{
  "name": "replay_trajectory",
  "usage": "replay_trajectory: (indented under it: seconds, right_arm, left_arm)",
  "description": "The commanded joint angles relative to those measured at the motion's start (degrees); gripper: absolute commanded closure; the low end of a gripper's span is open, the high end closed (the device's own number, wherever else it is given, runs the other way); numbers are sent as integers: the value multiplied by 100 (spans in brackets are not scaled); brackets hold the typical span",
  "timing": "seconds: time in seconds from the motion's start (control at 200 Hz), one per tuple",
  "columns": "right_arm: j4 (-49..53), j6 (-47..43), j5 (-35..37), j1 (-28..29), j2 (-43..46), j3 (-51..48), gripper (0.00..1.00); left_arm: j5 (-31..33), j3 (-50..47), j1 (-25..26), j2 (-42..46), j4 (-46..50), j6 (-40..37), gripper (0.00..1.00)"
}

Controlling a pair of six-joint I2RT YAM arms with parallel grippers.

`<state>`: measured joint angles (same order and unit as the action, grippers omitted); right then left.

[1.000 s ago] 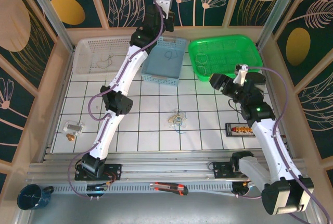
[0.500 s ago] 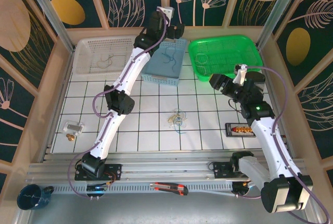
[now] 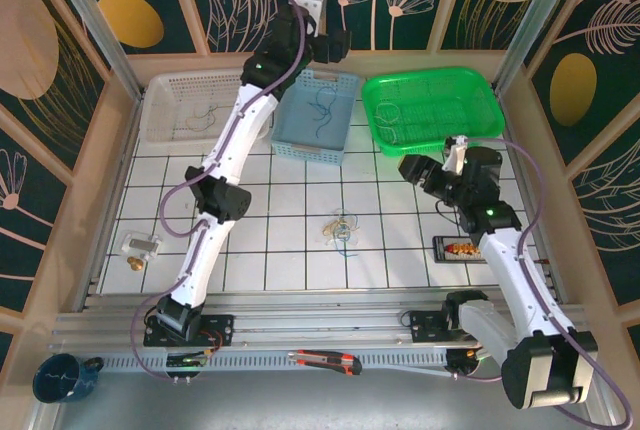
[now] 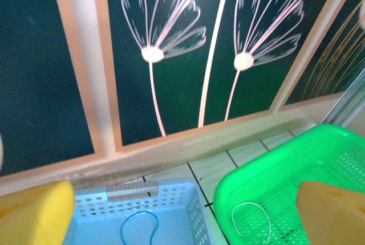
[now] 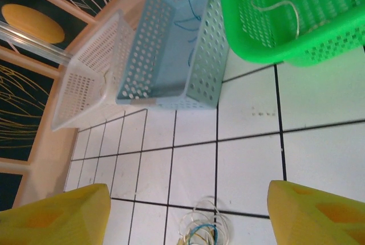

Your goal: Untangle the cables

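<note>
The tangle of cables [image 3: 342, 230] lies on the white tiled floor near the middle; the right wrist view has it at the bottom edge [image 5: 204, 229]. My right gripper [image 3: 412, 165] hovers open to its right and further back, yellow fingers [image 5: 57, 213] wide apart and empty. My left gripper [image 3: 335, 48] is raised at the back wall over the blue basket [image 3: 315, 120], open with nothing between its fingers [image 4: 34, 211]. Two blue cables lie in the blue basket. A pale cable [image 4: 251, 219] lies in the green basket [image 3: 430, 105].
A white basket [image 3: 190, 105] with a thin dark wire stands at the back left. A small clear box [image 3: 140, 246] sits at the left, a black tray [image 3: 462, 248] at the right. A utility knife [image 3: 325, 360] lies on the front rail, with a blue mug [image 3: 60, 375] at the near left.
My left gripper went from shut to open over the blue basket, where a second blue cable now lies, and its wrist stayed near the back wall. The right arm shifted slightly nearer.
</note>
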<state>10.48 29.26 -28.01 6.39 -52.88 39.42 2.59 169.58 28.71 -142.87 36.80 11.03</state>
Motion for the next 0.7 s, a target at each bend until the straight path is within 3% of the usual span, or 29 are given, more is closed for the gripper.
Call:
replay_trajectory:
  seconds: [0.0, 0.45, 0.515, 0.696]
  right_arm:
    - [-293, 137, -135, 102, 50, -241, 27]
    - [-955, 343, 558, 1403, -735, -718, 31]
    - [-1098, 400, 608, 1521, -913, -812, 31]
    - [-1435, 533, 704, 1809, -1320, -978, 33]
  left_arm:
    - [-40, -348, -6, 728, 482, 81, 1]
    - [-442, -2536, -6, 2435, 1251, 79, 1]
    - [-463, -3372, -6, 2940, 910, 112, 1]
    - [-422, -6784, -10, 5029, -1233, 426, 1]
